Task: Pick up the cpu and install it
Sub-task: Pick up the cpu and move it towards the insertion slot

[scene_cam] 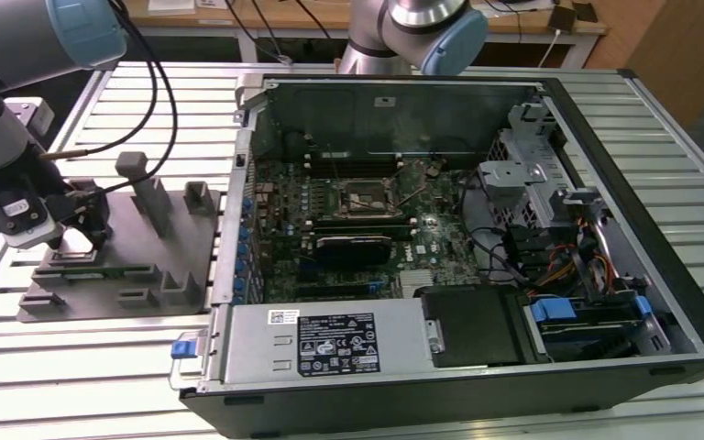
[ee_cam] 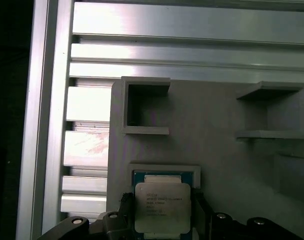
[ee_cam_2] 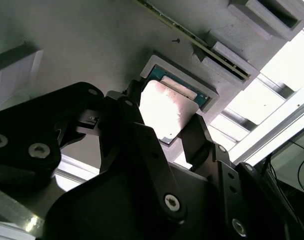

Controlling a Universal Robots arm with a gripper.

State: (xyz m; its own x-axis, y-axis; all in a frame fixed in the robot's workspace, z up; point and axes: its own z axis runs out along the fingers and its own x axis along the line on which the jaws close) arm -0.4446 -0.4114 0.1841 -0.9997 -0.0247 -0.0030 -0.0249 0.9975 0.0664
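The fixture [scene_cam: 77, 295] sits on the table [scene_cam: 83, 367] near its edge at the exterior view's left, with the computer case [scene_cam: 389, 110] beside it (rightward). The cpu [ee_cam: 163, 207] lies in a fixture pocket, under the gripper [scene_cam: 77, 243].

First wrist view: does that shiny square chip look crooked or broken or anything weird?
Nothing stands out. The chip sits straight in the pocket of the grey holder, its edges lined up with the rim, and no cracks or bends show. The end effector is right at it.
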